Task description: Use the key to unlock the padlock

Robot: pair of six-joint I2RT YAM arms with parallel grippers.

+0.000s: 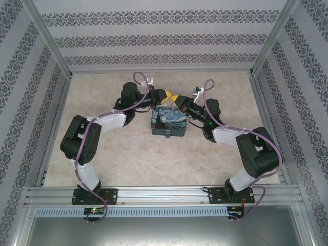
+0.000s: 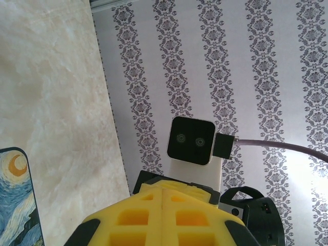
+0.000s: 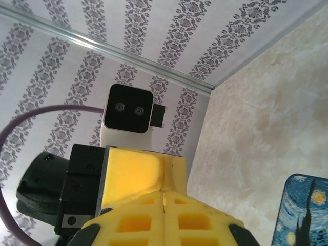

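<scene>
Both grippers meet tip to tip in the air above the far edge of the starry-night tin [image 1: 168,122]. My left gripper [image 1: 165,95] is shut, its yellow pads [image 2: 148,205] pressed flat together with nothing showing between them. My right gripper [image 1: 178,98] is shut too, its pads [image 3: 177,210] closed on each other and touching the left gripper's tip [image 3: 136,171]. A tiny blue thing, apparently the padlock [image 1: 168,136], sits at the tin's near edge. The key is hidden.
The tin lies mid-table, and its corner shows in both wrist views [image 2: 15,200] [image 3: 302,210]. Patterned walls and aluminium posts [image 1: 264,46] enclose the table. Each wrist camera faces the other arm's camera [image 2: 190,141] [image 3: 130,108].
</scene>
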